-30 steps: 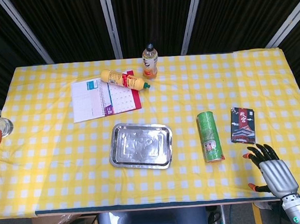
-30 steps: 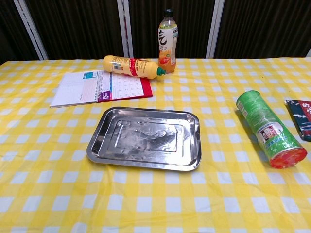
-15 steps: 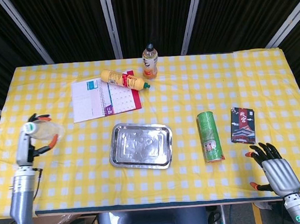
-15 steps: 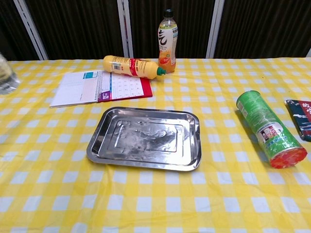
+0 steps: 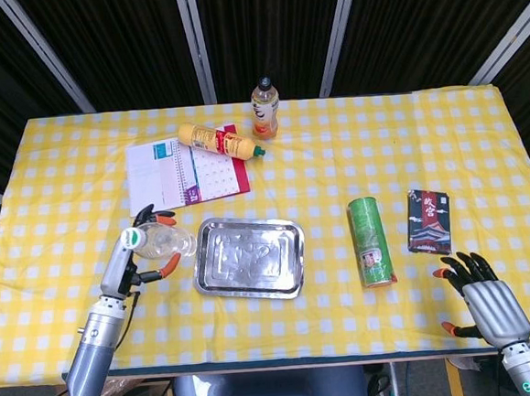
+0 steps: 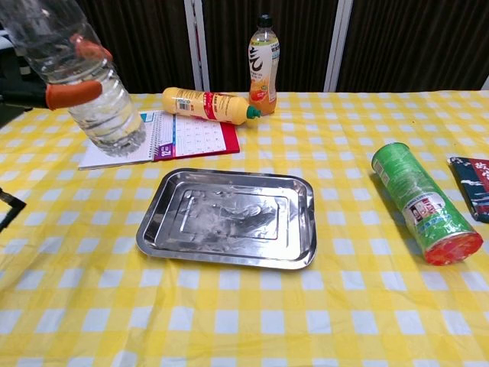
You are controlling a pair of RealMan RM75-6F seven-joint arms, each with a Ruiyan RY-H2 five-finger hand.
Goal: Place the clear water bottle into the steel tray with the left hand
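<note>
Head view: the left hand (image 5: 140,249) grips the clear water bottle (image 5: 161,242), orange-tipped fingers (image 5: 168,263) wrapped round it; the bottle is tilted, cap end toward the hand, body pointing at the steel tray (image 5: 249,257), and sits just beside the tray's left edge, not inside it. The tray lies on the yellow-checked counter (image 5: 335,156) with nothing in it. Behind the tray, an open notebook (image 5: 186,171) carries a yellow bottle (image 5: 221,141) lying on its side, green cap to the right; an orange drink bottle (image 5: 265,109) stands upright near the counter's far edge. To the tray's right a green can (image 5: 371,241) lies on its side, and just beside that a dark packet (image 5: 429,221) lies flat. The right hand (image 5: 486,302) hovers at the near right corner, fingertips near the dark packet's near edge, fingers spread and holding nothing. Chest view: the clear water bottle (image 6: 84,76) fills the upper left, held off the counter (image 6: 252,313) and tilted, base lowest and over the notebook (image 6: 160,138); two orange fingertips (image 6: 72,93) press across its side. The rest of the left hand is out of frame. The steel tray (image 6: 228,218) lies centre, the yellow bottle (image 6: 208,105) and orange drink bottle (image 6: 263,65) behind it, the green can (image 6: 425,202) to the right, the dark packet (image 6: 472,183) at the right edge.
</note>
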